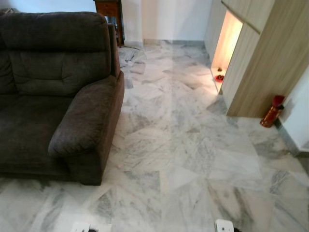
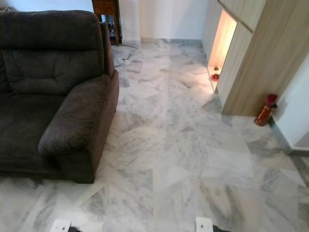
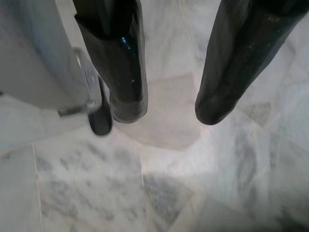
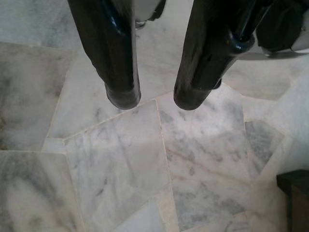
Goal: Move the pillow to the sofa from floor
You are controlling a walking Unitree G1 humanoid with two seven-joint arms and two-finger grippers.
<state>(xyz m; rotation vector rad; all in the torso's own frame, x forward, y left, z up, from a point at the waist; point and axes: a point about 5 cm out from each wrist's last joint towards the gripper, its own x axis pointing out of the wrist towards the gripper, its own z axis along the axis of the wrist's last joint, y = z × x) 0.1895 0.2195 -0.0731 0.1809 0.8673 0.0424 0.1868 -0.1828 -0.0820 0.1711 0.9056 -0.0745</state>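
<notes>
Nearest, the left end effector (image 3: pixel 166 108) hung over bare marble floor (image 1: pixel 193 159), its two black fingers (image 3: pixel 126 96) apart and holding nothing. The right end effector (image 4: pixel 154 99) hung likewise, its fingers parted by a narrower gap and empty. Beyond, at the left of the frame, stood the dark brown sofa (image 1: pixel 53 96) — its seat bare. Farther off were a red vase at the right wall, a lit wooden cabinet (image 1: pixel 251 63) and a wooden side table (image 1: pixel 109 9) at the top. The pillow lay nowhere on the visible floor, so its look couldn't be judged. The likely risk: walking on without turning to search, or clipping the sofa arm.
</notes>
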